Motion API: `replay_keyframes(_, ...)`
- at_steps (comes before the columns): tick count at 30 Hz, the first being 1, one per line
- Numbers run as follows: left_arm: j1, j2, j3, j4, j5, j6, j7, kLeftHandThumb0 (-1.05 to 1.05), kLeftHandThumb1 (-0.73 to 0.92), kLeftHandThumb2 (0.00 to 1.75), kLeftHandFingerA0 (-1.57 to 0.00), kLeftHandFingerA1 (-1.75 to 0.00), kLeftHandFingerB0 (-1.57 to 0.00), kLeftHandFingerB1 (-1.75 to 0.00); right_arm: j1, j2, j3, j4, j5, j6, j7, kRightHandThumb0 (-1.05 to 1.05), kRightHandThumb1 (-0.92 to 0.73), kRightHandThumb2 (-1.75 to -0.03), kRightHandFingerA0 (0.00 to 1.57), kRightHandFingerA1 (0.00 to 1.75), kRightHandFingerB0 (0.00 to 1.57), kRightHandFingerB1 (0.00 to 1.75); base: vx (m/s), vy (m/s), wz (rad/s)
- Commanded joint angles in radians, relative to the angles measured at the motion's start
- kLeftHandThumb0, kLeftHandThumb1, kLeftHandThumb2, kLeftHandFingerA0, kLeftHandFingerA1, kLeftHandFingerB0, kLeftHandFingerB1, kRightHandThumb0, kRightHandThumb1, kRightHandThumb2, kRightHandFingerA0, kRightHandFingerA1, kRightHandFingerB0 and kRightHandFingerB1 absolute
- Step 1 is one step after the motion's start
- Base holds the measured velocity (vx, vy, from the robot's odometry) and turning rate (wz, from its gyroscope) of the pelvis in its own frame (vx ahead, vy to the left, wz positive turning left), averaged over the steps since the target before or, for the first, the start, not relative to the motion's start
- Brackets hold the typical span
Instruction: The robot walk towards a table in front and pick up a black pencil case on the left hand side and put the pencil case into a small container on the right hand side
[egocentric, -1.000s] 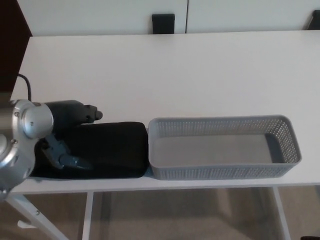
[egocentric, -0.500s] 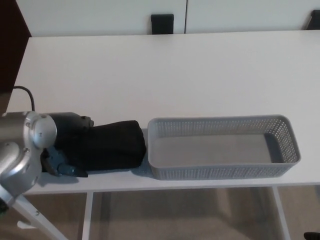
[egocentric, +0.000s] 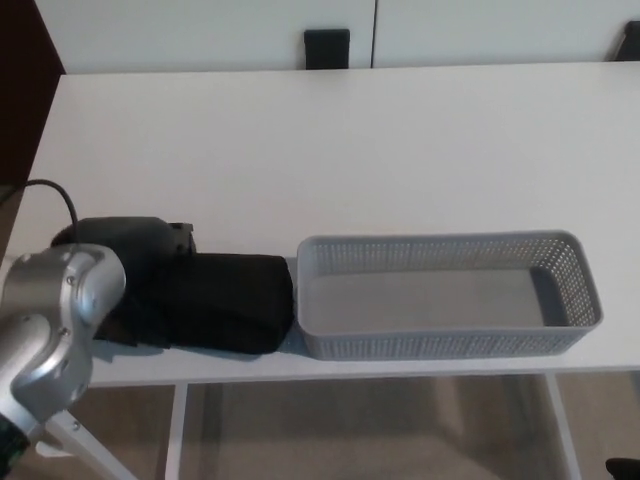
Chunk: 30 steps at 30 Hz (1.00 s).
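The black pencil case (egocentric: 232, 303) lies at the table's front left, with its right end touching the left wall of the grey mesh container (egocentric: 440, 244). My left hand (egocentric: 135, 262) covers the case's left end and is closed on it, the silver forearm (egocentric: 50, 320) coming in from the lower left. The fingers are mostly hidden under the wrist and against the black fabric. Nothing is in the container. My right hand just shows at the bottom right corner.
The white table (egocentric: 330, 150) stretches far behind the case and container. Both sit close to the front edge (egocentric: 400, 365), with floor below. A black cable (egocentric: 55, 190) loops off my wrist. A small black object (egocentric: 327, 47) stands beyond the far edge.
My left hand has turned over the case's left end and closed on it. The case has bunched up shorter and shifted slightly, its right end staying against the container.
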Motion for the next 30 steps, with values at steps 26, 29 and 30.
replay_keyframes(26, 0.097, 0.206, 0.381, 0.116, -0.073, -0.492, 0.343, -0.09, 0.62, 0.54, -0.63, -1.75, -0.45, -1.56, -0.026, -0.038, -0.001, -0.033, 0.014, 0.052, 0.020, -0.42, -0.59, -0.58, 0.75, 0.59, 0.63, 0.42, 0.00, 0.000, 0.00)
replay_keyframes(29, 0.103, 0.238, 0.400, 0.142, -0.074, -0.521, 0.346, -0.10, 0.62, 0.51, -0.62, -1.75, -0.48, -1.52, -0.027, -0.038, 0.000, -0.038, 0.011, 0.068, 0.013, -0.42, -0.59, -0.58, 0.76, 0.57, 0.64, 0.41, 0.00, 0.000, 0.00)
replay_keyframes(30, 0.102, 0.238, 0.402, 0.146, -0.074, -0.527, 0.346, -0.10, 0.62, 0.51, -0.62, -1.75, -0.48, -1.52, -0.027, -0.038, 0.000, -0.039, 0.011, 0.069, 0.013, -0.42, -0.59, -0.58, 0.76, 0.57, 0.64, 0.41, 0.00, 0.000, 0.00)
